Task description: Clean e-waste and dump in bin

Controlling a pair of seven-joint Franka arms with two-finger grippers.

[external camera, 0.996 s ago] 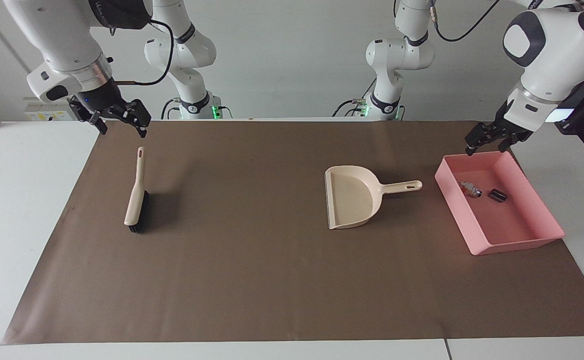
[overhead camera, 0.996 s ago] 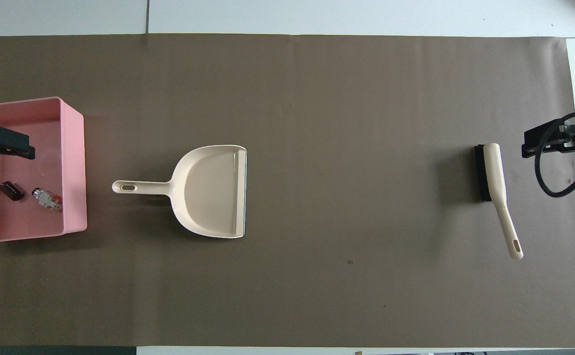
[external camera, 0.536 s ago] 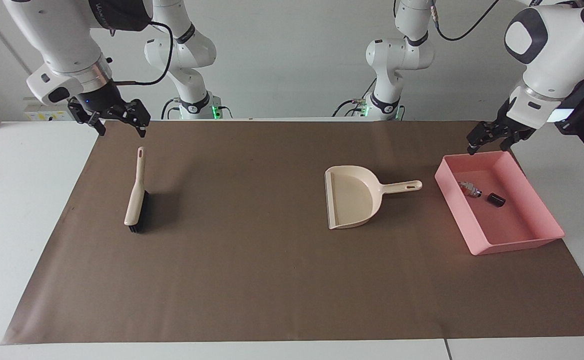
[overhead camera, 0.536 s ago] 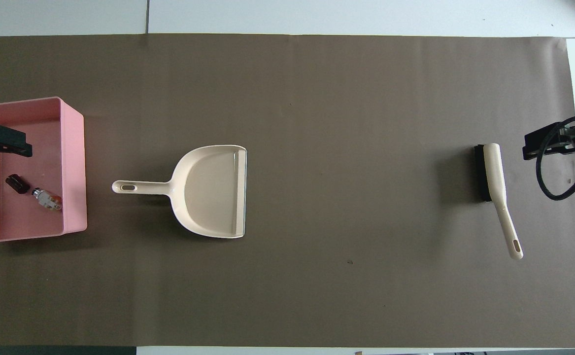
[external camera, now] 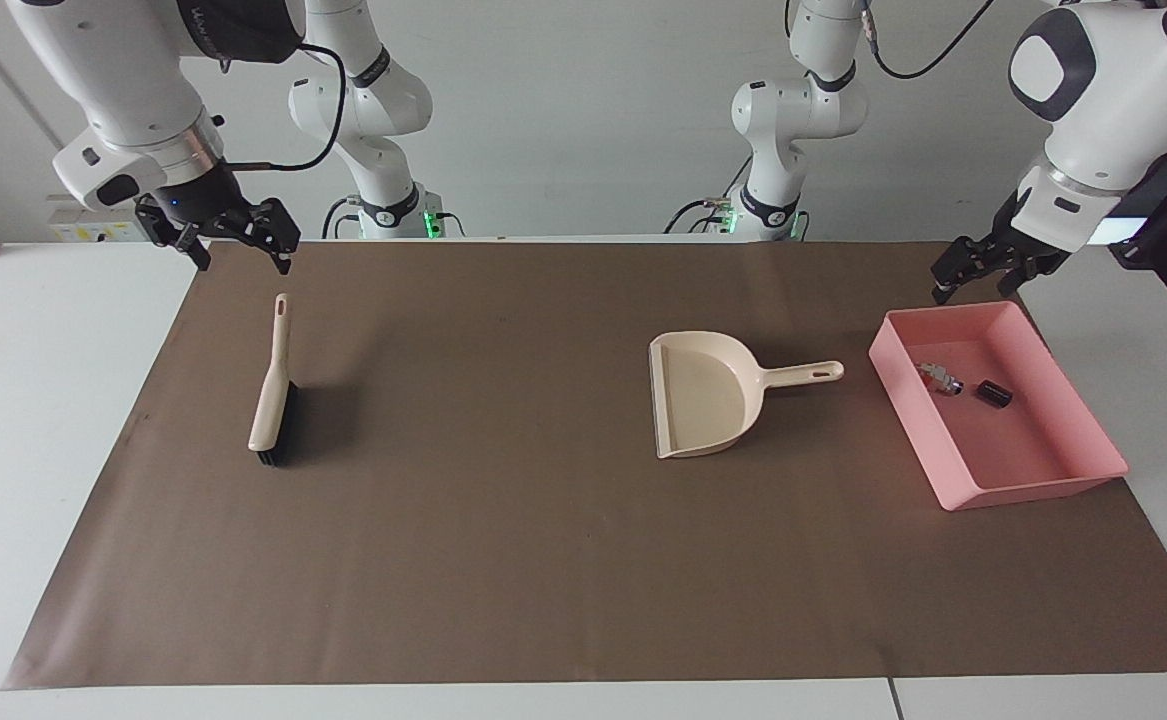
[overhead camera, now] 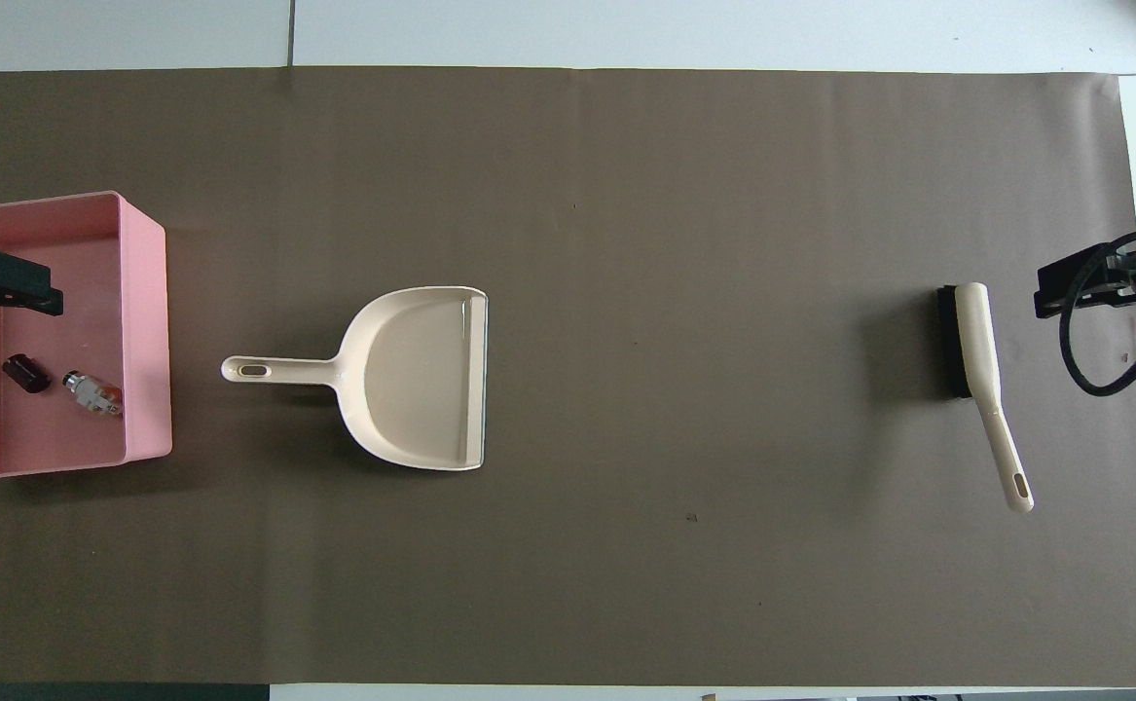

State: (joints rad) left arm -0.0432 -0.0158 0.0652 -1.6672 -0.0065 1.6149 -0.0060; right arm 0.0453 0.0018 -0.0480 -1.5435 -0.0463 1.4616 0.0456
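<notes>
Both e-waste pieces [external camera: 963, 385] lie in pink bin [external camera: 1093, 475]; dustpan [external camera: 708, 395] and brush [external camera: 271, 395] set down on tabletop [external camera: 543, 560]. My left tool [external camera: 978, 275] over bin's rim, my right tool [external camera: 233, 235] over brush handle, both spread wide, empty. Task looks done.

1. White table [external camera: 53, 420] [overhead camera: 723, 29], covered by a broad brown paper mat [external camera: 503, 560] [overhead camera: 684, 175].
2. On the mat: shallow pink plastic bin [external camera: 903, 400] [overhead camera: 147, 321] at the left arm's end, beige plastic dustpan [external camera: 703, 395] [overhead camera: 421, 375] beside it, beige black-bristled brush [external camera: 271, 395] [overhead camera: 978, 350] at the right arm's end.

High facing view and steep overhead view, half-turned apart, sharing one brown mat [external camera: 503, 520].
</notes>
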